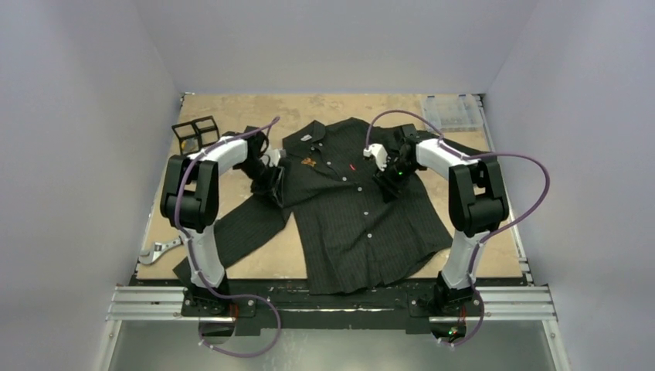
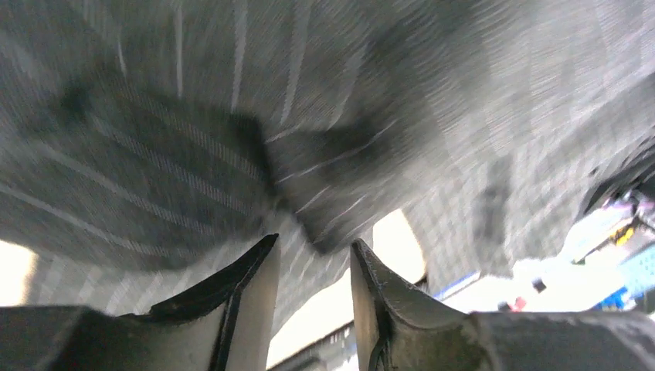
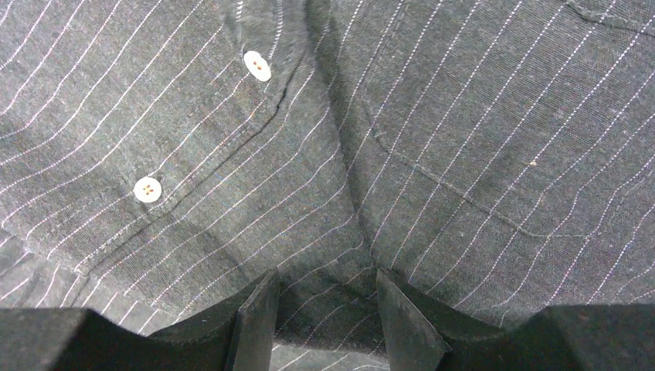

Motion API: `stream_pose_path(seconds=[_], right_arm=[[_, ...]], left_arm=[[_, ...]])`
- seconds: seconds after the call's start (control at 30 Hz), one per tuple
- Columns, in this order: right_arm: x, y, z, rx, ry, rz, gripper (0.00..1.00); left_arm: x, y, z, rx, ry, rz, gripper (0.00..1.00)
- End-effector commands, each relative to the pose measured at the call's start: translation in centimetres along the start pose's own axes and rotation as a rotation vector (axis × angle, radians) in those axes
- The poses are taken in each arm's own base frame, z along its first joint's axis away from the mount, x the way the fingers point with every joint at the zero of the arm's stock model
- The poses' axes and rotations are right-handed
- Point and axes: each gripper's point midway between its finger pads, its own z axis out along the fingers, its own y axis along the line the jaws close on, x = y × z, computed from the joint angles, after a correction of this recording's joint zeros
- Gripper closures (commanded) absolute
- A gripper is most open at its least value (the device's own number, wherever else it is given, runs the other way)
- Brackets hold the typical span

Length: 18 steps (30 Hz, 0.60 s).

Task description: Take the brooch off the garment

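Observation:
The black pinstriped garment (image 1: 355,216) lies flat on the table with its collar at the far side. A small orange-brown brooch (image 1: 309,162) sits on its chest, left of the button row. My left gripper (image 1: 272,184) is at the shirt's left shoulder, left of the brooch. In the left wrist view its fingers (image 2: 259,270) stand a little apart, with a fabric fold (image 2: 328,224) just beyond the tips. My right gripper (image 1: 386,185) rests on the right chest. Its fingers (image 3: 259,309) are apart and press into the cloth (image 3: 328,297), beside the white buttons (image 3: 257,66). The brooch is out of both wrist views.
A black wire rack (image 1: 195,133) stands at the back left. A clear plastic box (image 1: 453,110) is at the back right. A metal tool (image 1: 158,253) lies at the left edge near the sleeve (image 1: 239,232). A small red mark (image 1: 351,165) shows near the placket.

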Motion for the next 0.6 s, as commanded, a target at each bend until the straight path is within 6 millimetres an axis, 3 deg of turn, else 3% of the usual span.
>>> stream_pose_path(seconds=[0.0,0.07,0.13,0.23,0.33,0.4,0.5,0.57], right_arm=[[7.4,2.3,-1.1,-0.1,0.235,0.017,0.46],[5.7,3.2,-2.5,-0.138,0.17,-0.01,0.45],[2.5,3.3,-4.2,-0.158,0.075,-0.026,0.44],[-3.3,4.2,-6.3,-0.263,-0.11,-0.005,0.43],[-7.8,3.9,-8.1,-0.309,-0.243,0.016,0.42],[-10.2,3.5,-8.8,-0.316,-0.324,0.031,0.41],[-13.0,1.9,-9.2,-0.26,-0.429,0.065,0.41],[-14.6,1.0,-9.6,-0.224,-0.492,0.093,0.41]], left_arm=[[5.6,0.1,-2.6,-0.041,0.119,-0.006,0.64],[6.5,-0.1,-3.3,-0.019,0.132,0.041,0.65],[5.3,-2.0,-5.7,0.074,-0.009,0.188,0.56],[0.8,-4.8,-10.2,0.097,-0.287,0.535,0.43],[-5.4,-7.9,-14.1,0.087,-0.504,0.719,0.35],[-8.9,-9.5,-14.3,0.064,-0.547,0.789,0.36],[-12.8,-11.0,-12.2,0.04,-0.547,0.849,0.42],[-14.2,-11.4,-10.4,0.049,-0.52,0.844,0.45]])
